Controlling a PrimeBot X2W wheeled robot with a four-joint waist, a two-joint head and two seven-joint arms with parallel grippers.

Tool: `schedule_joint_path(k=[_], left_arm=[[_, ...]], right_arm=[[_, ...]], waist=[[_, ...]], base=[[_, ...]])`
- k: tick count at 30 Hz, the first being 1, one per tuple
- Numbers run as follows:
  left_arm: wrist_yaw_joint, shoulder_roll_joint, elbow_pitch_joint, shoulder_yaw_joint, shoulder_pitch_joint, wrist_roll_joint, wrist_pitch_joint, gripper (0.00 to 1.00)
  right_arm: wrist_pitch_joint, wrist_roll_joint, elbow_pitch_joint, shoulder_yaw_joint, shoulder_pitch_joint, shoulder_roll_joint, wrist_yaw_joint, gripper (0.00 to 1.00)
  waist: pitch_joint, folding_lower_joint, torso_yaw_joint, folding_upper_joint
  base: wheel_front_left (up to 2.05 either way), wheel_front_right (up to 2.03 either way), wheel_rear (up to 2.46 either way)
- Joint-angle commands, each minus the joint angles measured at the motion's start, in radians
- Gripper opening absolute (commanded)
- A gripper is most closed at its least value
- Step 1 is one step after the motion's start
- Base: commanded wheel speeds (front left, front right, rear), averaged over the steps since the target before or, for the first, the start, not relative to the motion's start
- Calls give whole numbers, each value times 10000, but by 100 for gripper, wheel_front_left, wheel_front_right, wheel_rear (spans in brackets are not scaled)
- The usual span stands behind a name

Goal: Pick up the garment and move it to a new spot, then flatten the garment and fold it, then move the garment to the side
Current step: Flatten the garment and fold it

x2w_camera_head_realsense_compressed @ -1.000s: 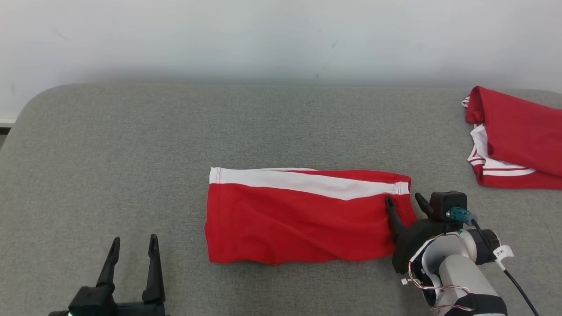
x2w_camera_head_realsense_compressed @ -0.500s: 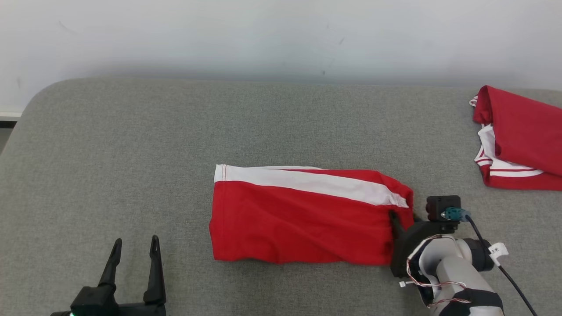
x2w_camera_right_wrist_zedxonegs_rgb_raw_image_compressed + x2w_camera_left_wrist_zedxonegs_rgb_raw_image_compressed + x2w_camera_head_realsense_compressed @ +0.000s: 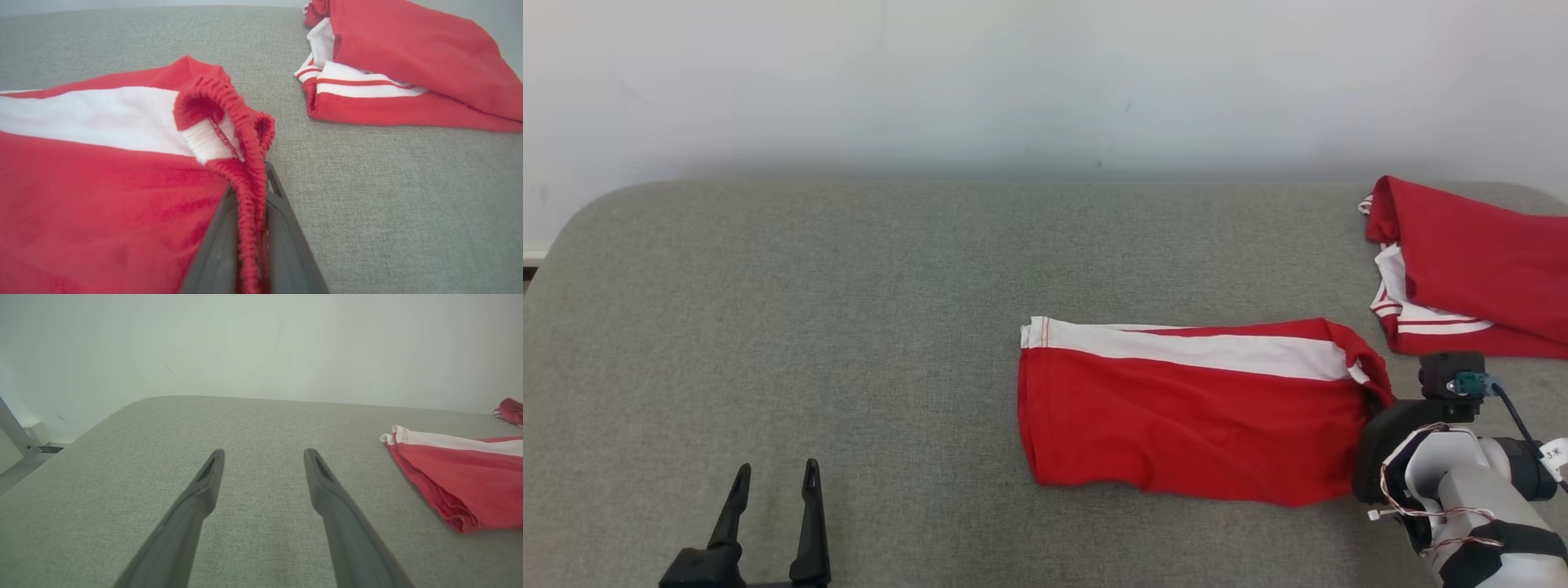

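My right claw (image 3: 250, 196) pinches the garment (image 3: 1184, 416) by its waistband (image 3: 241, 118), 3 o'clock end. Soft, light, limp; will likely bunch. Left claw (image 3: 263, 457) wide, idle.

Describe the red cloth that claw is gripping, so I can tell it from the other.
On the grey fabric-covered table, look right of centre. There lies a flat, folded red garment with one broad white band along its far edge. Unlike the rumpled, thin-striped red garment at the far right, its elastic end is pinched in the right gripper.
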Motion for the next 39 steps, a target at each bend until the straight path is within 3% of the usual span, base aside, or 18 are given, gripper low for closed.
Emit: schedule_joint_path(k=[1,12,17,23,31,39], left_arm=[[6,-18,43,21,140,13,-16,100],[68,-18,190,-78,402,-92,-17,100],[74,-17,262,-188,399,-153,-16,100],[129,-19,290,-316,389,-292,-17,100],[183,-17,380,-594,177,-404,-17,100],[242,-19,445,-1024,-98,-581,-16,100]], right_arm=[[80,253,-25,90,-106,-123,-27,0],[2010,3665,-1783,1235,147,-257,-24,0],[3646,5877,-3738,1722,493,-256,-24,0],[4636,6998,-4637,1632,653,97,-24,0],[5067,6855,-4372,1578,136,1151,-23,0],[4673,6282,-2994,1698,-639,1924,-23,0]], waist=[[-78,-1,-111,-1],[-411,-1,-405,-1],[-504,-1,-376,-1],[-483,-1,-248,-1],[-304,-1,100,-1],[-21,-1,531,-1]], base=[[0,0,0],[0,0,0],[0,0,0],[0,0,0],[0,0,0],[0,0,0]])
